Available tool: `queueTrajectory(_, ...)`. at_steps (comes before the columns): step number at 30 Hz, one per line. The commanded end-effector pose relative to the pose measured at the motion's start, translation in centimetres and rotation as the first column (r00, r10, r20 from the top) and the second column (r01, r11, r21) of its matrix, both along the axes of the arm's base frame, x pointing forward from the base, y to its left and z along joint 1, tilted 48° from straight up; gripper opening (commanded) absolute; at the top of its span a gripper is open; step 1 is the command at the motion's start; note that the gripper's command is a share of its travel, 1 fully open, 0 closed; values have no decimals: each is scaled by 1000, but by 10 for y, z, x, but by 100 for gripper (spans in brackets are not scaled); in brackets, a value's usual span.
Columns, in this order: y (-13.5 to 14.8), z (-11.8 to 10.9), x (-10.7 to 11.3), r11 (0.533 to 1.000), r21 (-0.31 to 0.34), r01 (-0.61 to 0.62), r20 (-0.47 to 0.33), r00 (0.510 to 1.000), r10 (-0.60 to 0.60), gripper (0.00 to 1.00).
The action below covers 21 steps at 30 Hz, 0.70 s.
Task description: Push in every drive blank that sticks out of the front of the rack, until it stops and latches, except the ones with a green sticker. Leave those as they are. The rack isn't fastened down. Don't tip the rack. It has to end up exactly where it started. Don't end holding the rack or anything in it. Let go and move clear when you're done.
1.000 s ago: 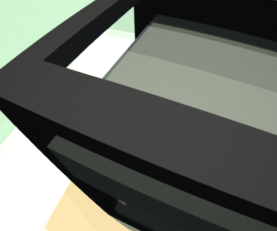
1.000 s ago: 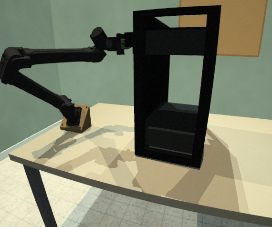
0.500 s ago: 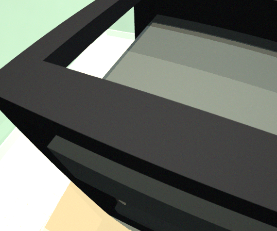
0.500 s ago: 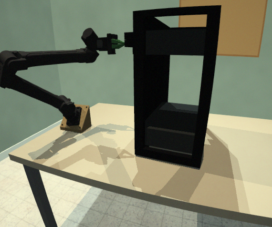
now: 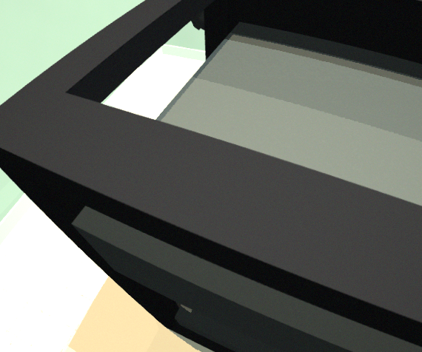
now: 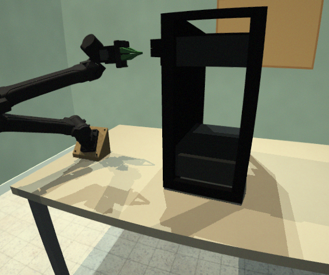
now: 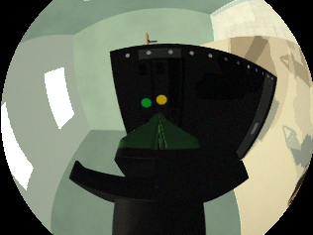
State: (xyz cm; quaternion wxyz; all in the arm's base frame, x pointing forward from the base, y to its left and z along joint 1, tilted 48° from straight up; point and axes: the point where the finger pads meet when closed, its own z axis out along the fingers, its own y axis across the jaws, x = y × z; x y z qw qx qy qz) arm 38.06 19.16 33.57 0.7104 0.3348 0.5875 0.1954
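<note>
The tall black rack stands upright on the table. Its top drive blank sticks out a little from the front, towards the arm. My gripper has green fingers, is shut and empty, and hangs level with that blank, a short gap in front of it. In the wrist view the fingertips point at the rack front, where a green dot and a yellow dot sit side by side just above them. One dark block fills the bottom of the rack. The top view shows the rack's top frame and the top blank's grey upper face.
The arm's wooden base sits on the table's far left corner. The table edge runs close in front of the rack. An orange board hangs on the wall behind.
</note>
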Motion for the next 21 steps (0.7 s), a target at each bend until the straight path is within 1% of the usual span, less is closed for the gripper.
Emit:
queueTrajectory(1, -11, -5, -2, 1000, -28, 2, -39, 999, -3, 0)
queueTrajectory(5, -20, 3, -6, 1000, -28, 1, -39, 999, -3, 0)
queueTrajectory(8, -21, 5, -7, 1000, -28, 2, -39, 999, -3, 0)
queueTrajectory(9, -19, 1, -5, 999, -36, 0, -46, 999, -1, 0)
queueTrajectory(10, -18, -4, -2, 999, -45, 1, -55, 998, -3, 0)
queueTrajectory(11, -19, -4, 2, 999, -45, 1, -56, 998, -3, 0)
queueTrajectory(12, -16, 14, 10, 1000, -20, 2, -31, 1000, -2, 0)
queueTrajectory(13, -16, 26, 20, 1000, -5, 2, -15, 1000, -2, 0)
queueTrajectory(15, -21, 27, 37, 1000, -6, 2, -14, 1000, -2, 0)
queueTrajectory(17, -21, 27, 37, 1000, -6, 2, -14, 1000, -2, 0)
queueTrajectory(19, -26, 28, 54, 1000, -7, 3, -13, 1000, -3, 0)
queueTrajectory(21, -28, 28, 63, 1000, -7, 3, -13, 1000, -3, 0)
